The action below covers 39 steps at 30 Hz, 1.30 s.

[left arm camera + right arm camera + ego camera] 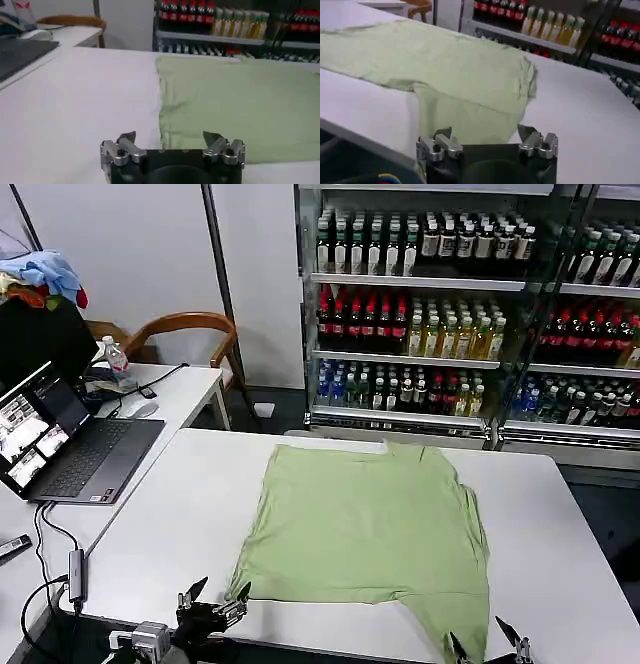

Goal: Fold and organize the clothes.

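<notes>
A light green shirt [370, 529] lies spread flat on the white table [180, 524], back side up, with one part reaching down to the table's near edge at the right. My left gripper [218, 596] hovers open at the shirt's near left corner; the left wrist view shows the shirt [240, 105] just beyond that gripper [170, 137]. My right gripper [490, 639] stands open at the near edge over the shirt's lower right part; in the right wrist view the shirt [445, 70] lies beyond it [485, 134]. Neither holds anything.
An open laptop [70, 439] with cables sits on a second white desk to the left, with a wooden chair [185, 329] behind. A drinks cooler full of bottles [450, 304] stands behind the table. A blue and red cloth heap [45, 279] lies at the far left.
</notes>
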Tool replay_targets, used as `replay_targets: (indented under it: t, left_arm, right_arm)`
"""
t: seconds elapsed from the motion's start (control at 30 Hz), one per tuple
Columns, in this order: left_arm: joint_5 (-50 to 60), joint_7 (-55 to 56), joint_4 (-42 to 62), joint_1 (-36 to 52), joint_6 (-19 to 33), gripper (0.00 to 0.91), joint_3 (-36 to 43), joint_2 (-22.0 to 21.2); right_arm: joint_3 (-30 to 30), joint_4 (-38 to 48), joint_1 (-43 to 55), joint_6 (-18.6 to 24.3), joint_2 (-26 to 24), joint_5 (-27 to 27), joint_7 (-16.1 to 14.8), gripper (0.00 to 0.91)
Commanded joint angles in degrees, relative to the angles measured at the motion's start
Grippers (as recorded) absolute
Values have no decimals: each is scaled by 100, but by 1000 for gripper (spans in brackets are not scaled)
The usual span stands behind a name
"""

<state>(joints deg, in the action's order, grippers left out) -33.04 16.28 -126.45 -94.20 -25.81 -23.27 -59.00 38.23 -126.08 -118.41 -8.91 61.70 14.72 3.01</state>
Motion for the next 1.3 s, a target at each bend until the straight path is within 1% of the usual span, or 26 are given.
replay_targets:
  t: [0.03, 0.17, 0.3, 0.53, 0.57, 0.6, 0.63, 0.67, 0.7, 0.77, 1.27, 1.3]
  left_arm:
    - [-174, 336, 55, 135, -324, 907, 168, 53]
    - [-96, 338, 100, 185, -319, 907, 210, 33]
    - [-114, 357, 132, 236, -305, 907, 199, 35]
    - [62, 347, 312, 313, -266, 907, 313, 2]
    - [83, 351, 356, 328, -268, 635, 330, -4]
    - [98, 355, 375, 332, -267, 111, 339, -6]
    - [149, 375, 399, 335, -270, 40, 350, -11]
    - [181, 369, 406, 324, -270, 40, 354, -9]
    - [212, 367, 404, 315, -257, 40, 362, -9]
    - [286, 407, 388, 274, -125, 40, 403, 1]
    - [657, 378, 383, 218, -61, 40, 649, -31]
    - [757, 342, 341, 195, -45, 50, 666, -24]
  right_arm:
    - [53, 80, -235, 3, 58, 62, -113, 907]
    - [8, 110, -212, 26, 91, 137, -98, 907]
    - [0, 115, -164, 62, 110, 535, -118, 907]
    - [-88, 196, -123, 113, 134, 615, -178, 907]
    - [-90, 190, -124, 112, 135, 619, -185, 907]
    - [-89, 189, -124, 113, 137, 615, -187, 907]
    - [-92, 192, -120, 109, 137, 615, -186, 836]
    - [-95, 194, -115, 98, 137, 624, -179, 272]
    - [-98, 196, -114, 90, 138, 627, -180, 0]
    - [-114, 207, -112, 101, 131, 645, -127, 0]
    - [-112, 171, -115, 136, 120, 680, -123, 0]
    - [-114, 167, -114, 145, 120, 680, -125, 0]
